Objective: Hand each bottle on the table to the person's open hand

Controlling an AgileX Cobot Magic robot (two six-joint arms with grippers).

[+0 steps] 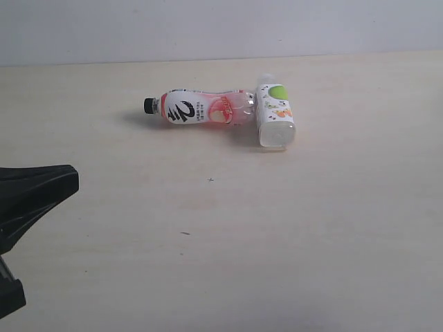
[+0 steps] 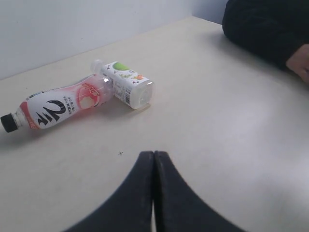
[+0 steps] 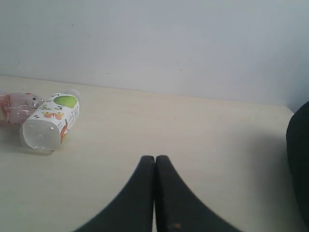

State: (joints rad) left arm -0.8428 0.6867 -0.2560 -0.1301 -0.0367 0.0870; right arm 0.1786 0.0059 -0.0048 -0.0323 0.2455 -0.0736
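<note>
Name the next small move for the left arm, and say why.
Probably open the left gripper: its jaws are pressed shut and it holds nothing, while the pink bottle lies on its side on the table, against the green-label bottle, not yet picked up.

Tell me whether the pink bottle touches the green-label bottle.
Touching. Left wrist view: the pink bottle butts base-first against the green-label bottle, no gap visible.
</note>
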